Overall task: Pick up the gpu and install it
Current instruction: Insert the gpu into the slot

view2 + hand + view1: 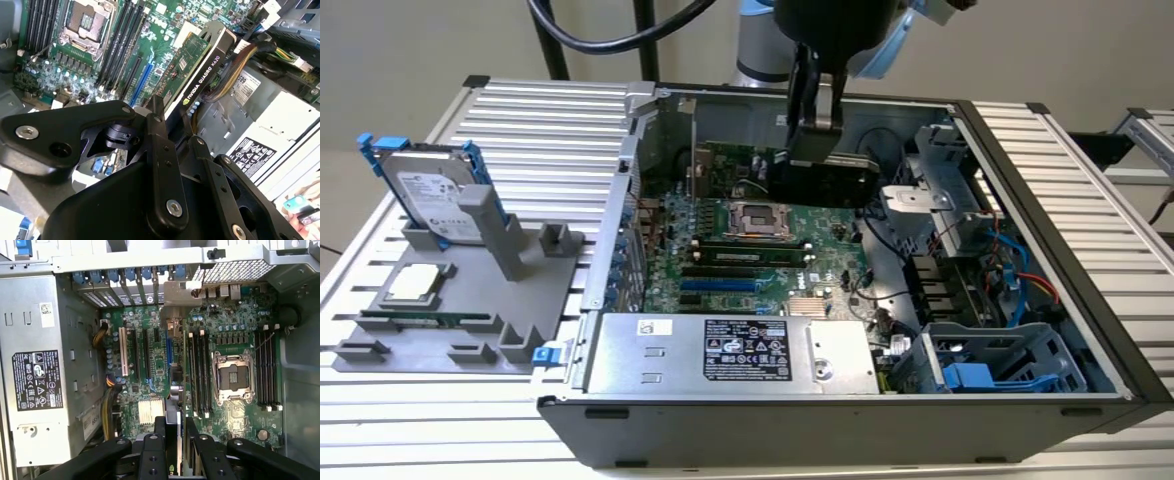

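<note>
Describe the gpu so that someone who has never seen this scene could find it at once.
Start at the open computer case in the middle of the exterior view, motherboard facing up. Above that board hangs the black end effector, shut on the gpu. It is the one card held edge-on in the air, green board with a black cooler; one memory stick sits seated in its slot, another lies in the grey tray left of the case.

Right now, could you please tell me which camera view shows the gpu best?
The second wrist view: the gpu shows its green board and black edge, clamped in the gripper. The exterior view shows it as a dark block above the motherboard; the first wrist view shows it edge-on.
</note>
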{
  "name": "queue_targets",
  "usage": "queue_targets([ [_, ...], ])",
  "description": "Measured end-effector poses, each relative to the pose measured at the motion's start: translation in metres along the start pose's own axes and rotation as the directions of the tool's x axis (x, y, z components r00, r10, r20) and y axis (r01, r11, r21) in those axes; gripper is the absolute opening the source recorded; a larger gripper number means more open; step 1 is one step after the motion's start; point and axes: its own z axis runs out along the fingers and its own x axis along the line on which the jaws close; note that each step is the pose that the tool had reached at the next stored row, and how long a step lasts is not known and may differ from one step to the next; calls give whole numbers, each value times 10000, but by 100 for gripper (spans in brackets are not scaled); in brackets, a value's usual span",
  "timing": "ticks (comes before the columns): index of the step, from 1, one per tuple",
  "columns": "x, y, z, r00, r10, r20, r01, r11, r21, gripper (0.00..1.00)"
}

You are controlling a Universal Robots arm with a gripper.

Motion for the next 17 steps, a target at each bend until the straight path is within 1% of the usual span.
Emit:
queue_targets([
  [7, 1, 0, 27, 10000, 0, 0, 0, 10000, 0, 0],
  [17, 1, 0, 46, 10000, 1, 0, -1, 10000, 0, 0],
])
